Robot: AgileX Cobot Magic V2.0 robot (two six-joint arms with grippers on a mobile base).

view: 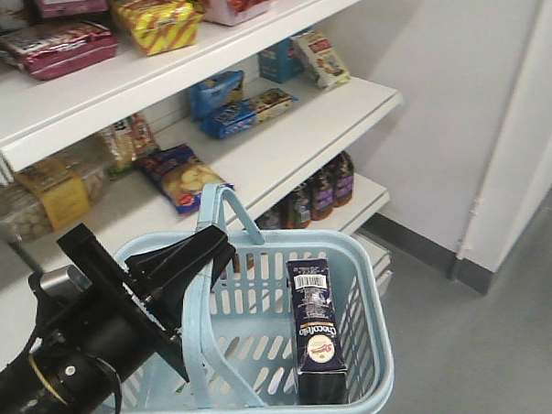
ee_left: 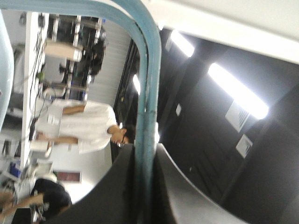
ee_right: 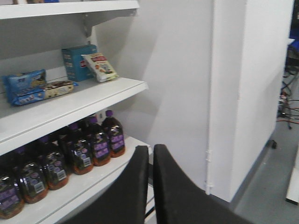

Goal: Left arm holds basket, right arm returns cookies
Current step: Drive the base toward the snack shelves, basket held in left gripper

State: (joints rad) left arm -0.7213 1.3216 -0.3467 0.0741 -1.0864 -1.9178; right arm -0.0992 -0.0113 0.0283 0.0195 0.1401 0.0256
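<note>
The light blue basket (view: 369, 336) hangs in front of the shelves in the front view. The dark navy cookies box (view: 316, 329) stands upright inside it at the right. My left gripper (view: 225, 250) is shut on one hoop handle (view: 196, 302) of the basket; the left wrist view shows the jaws clamped on the blue handle (ee_left: 148, 93) at my left gripper (ee_left: 146, 154). My right gripper (ee_right: 150, 151) is shut and empty, facing the lower shelf; it does not show in the front view.
White shelves (view: 283, 152) hold snack bags, a blue box (ee_right: 78, 63) and blue cookie packs (ee_right: 28, 86). Dark bottles (ee_right: 96, 142) stand on the lowest shelf. A white wall and pillar (ee_right: 247, 93) stand at the right over grey floor.
</note>
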